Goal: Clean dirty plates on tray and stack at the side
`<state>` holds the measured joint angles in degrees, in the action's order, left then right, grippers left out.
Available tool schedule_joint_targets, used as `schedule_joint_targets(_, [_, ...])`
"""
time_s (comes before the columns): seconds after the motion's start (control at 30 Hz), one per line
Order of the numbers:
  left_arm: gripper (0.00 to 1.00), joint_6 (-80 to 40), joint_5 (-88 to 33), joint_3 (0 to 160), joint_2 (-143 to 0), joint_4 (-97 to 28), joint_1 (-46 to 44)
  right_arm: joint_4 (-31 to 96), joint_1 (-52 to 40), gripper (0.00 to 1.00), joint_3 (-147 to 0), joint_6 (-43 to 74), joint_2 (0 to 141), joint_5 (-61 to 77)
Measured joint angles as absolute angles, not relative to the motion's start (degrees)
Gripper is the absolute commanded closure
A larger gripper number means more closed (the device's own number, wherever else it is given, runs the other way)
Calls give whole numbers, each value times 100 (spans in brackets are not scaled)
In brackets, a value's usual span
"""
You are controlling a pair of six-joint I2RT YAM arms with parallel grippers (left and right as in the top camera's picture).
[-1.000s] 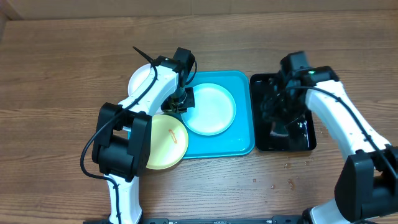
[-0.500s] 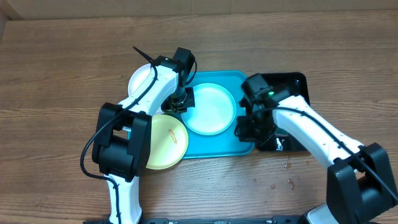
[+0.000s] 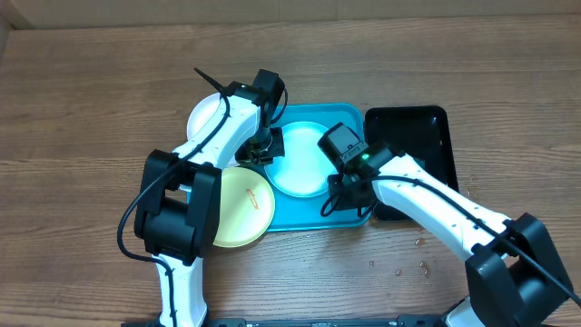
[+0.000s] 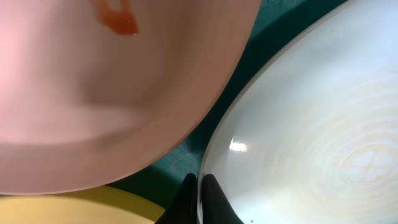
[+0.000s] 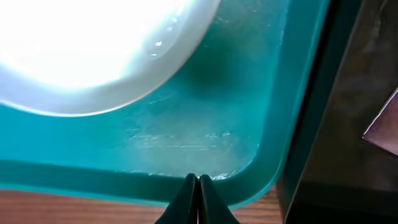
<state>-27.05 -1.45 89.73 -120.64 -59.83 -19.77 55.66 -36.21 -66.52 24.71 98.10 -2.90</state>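
From overhead, shows the pale blue plate lying flat in the turquoise tray. Shows the white plate and yellow-green plate in the tray's left part, and the black tray at its right. Puts the left fingers at the blue plate's left rim and the right fingers over the tray's near right corner. From the left wrist, shows the left fingers apparently nipping that rim, with an orange-red smear on the white plate alongside. From the right wrist, shows the right fingers pressed together, gripping nothing visible, over bare tray floor just beside the plate. Looks like steadying the plate for cleaning. Hold the pinch firm without levering the rim up. Bring the right fingers onto the plate's face, not the tray floor. Sweep from the rim inward, lightly enough not to shove the plate against its neighbours.
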Motion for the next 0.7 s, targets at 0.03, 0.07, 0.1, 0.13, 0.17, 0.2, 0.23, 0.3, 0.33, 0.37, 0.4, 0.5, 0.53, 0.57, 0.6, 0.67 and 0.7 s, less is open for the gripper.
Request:
schedule_joint_targets(0.03, [96, -2705, -145, 8973, -12064, -5983, -1977, 5498, -3627, 96, -6580, 2526, 9810, -346])
schedule_joint_targets(0.07, [96, -2705, -143, 8973, -12064, -5983, -1977, 5408, -3625, 96, -6495, 2567, 9810, -390])
schedule_joint_targets(0.1, [96, -2705, -145, 8973, -12064, -5986, -1977, 5306, -3625, 96, -6394, 2604, 9810, -429])
schedule_joint_targets(0.13, [96, -2705, -145, 8973, -12064, -5986, -1977, 5214, -3625, 96, -6272, 2646, 9810, -467])
schedule_joint_targets(0.17, [96, -2705, -145, 8973, -12064, -5986, -1977, 5157, -3625, 96, -6182, 2679, 9810, -486])
schedule_joint_targets(0.2, [96, -2705, -145, 8973, -12064, -5986, -1977, 5089, -3625, 96, -6080, 2700, 9810, -502])
schedule_joint_targets(0.23, [96, -2705, -145, 8973, -12064, -5986, -1977, 5050, -3625, 96, -6005, 2709, 9810, -515])
schedule_joint_targets(0.3, [96, -2705, -145, 8973, -12064, -5986, -1977, 5004, -3625, 96, -5913, 2729, 9810, -532])
schedule_joint_targets(0.33, [96, -2705, -145, 8973, -12064, -5986, -1977, 5004, -3625, 96, -5885, 2740, 9810, -537])
schedule_joint_targets(0.37, [96, -2705, -145, 8973, -12064, -5988, -1977, 5004, -3625, 96, -5876, 2746, 9810, -539])
schedule_joint_targets(0.4, [96, -2705, -145, 8973, -12064, -5988, -1977, 5002, -3625, 96, -5874, 2744, 9810, -541])
schedule_joint_targets(0.5, [96, -2705, -145, 8973, -12064, -5988, -1977, 5022, -3625, 96, -5874, 2770, 9810, -539])
schedule_joint_targets(0.53, [96, -2705, -145, 8973, -12064, -5988, -1977, 5030, -3625, 96, -5874, 2783, 9810, -537])
schedule_joint_targets(0.57, [96, -2705, -145, 8973, -12064, -5988, -1977, 5037, -3625, 96, -5874, 2783, 9810, -528])
schedule_joint_targets(0.6, [96, -2705, -145, 8973, -12064, -5988, -1977, 5041, -3625, 96, -5874, 2792, 9810, -497])
schedule_joint_targets(0.67, [96, -2705, -145, 8973, -12064, -5988, -1977, 5043, -3625, 96, -5874, 2808, 9810, -427])
schedule_joint_targets(0.7, [96, -2705, -145, 8973, -12064, -5988, -1977, 5046, -3625, 96, -5874, 2814, 9810, -397])
